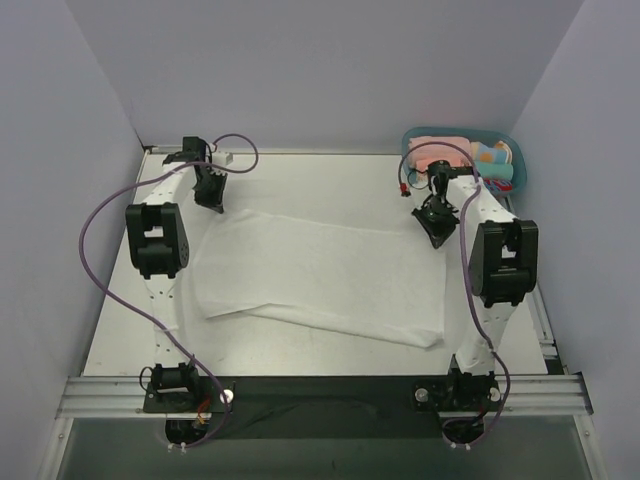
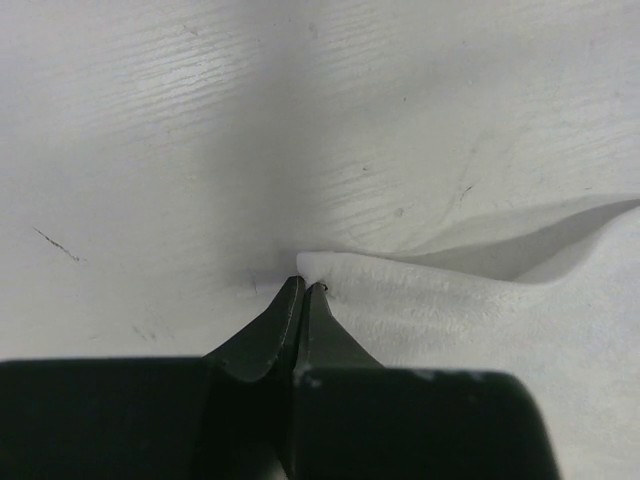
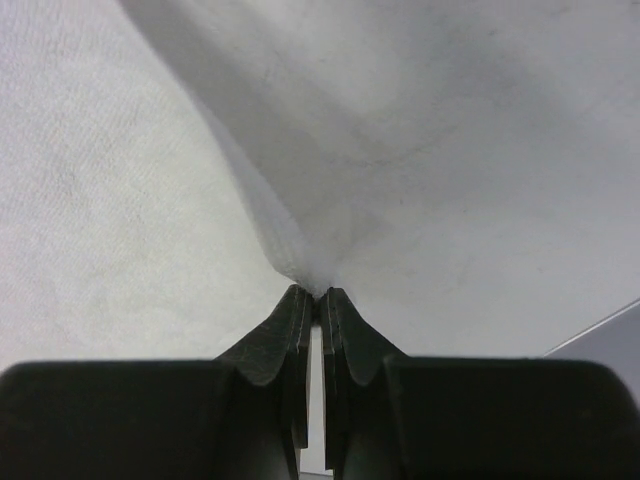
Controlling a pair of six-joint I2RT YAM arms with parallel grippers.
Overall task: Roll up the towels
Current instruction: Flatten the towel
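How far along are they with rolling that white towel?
Barely started. Done: the towel lies spread open on the table, with no part rolled yet. In hand: the left gripper and the right gripper are each pinched shut on a far corner of it. Left: the whole roll.

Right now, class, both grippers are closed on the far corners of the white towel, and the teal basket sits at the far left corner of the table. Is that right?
One detail is wrong: the top view shows the teal basket at the far right corner of the table. The left gripper and right gripper are closed on the far corners of the towel.
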